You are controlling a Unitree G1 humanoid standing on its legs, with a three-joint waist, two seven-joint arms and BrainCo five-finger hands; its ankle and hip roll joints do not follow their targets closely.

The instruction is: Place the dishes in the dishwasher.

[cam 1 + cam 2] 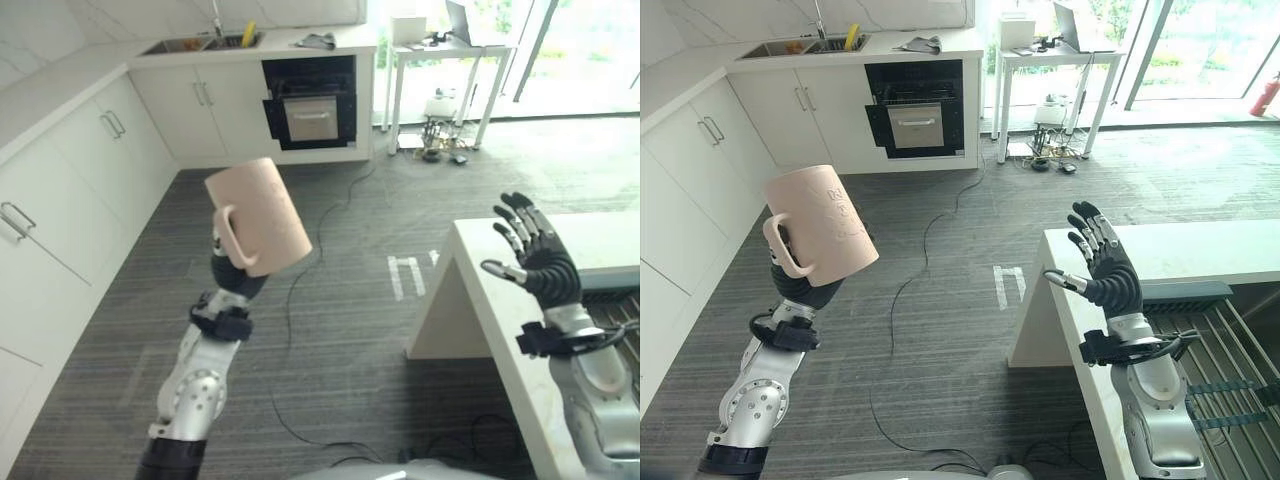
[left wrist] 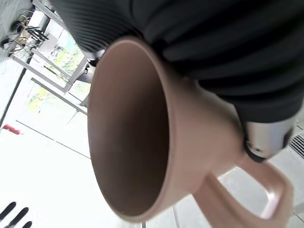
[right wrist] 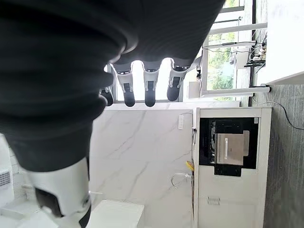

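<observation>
My left hand (image 1: 237,273) is raised over the floor and shut on a pale pink mug (image 1: 259,215), bottom up, its handle toward the cabinets. In the left wrist view the mug (image 2: 142,133) shows its brown inside and handle, with my fingers (image 2: 266,137) curled against its side. My right hand (image 1: 535,250) is held up open, fingers straight and spread, above the edge of the white counter (image 1: 470,300). A wire dish rack (image 1: 1225,350) lies low to my right beside that counter.
White cabinets (image 1: 70,190) run along my left to a sink (image 1: 200,44) in the far corner. A black oven (image 1: 312,105) sits in the far wall unit. A white table (image 1: 440,60) stands by the windows. Grey floor (image 1: 340,330) lies between.
</observation>
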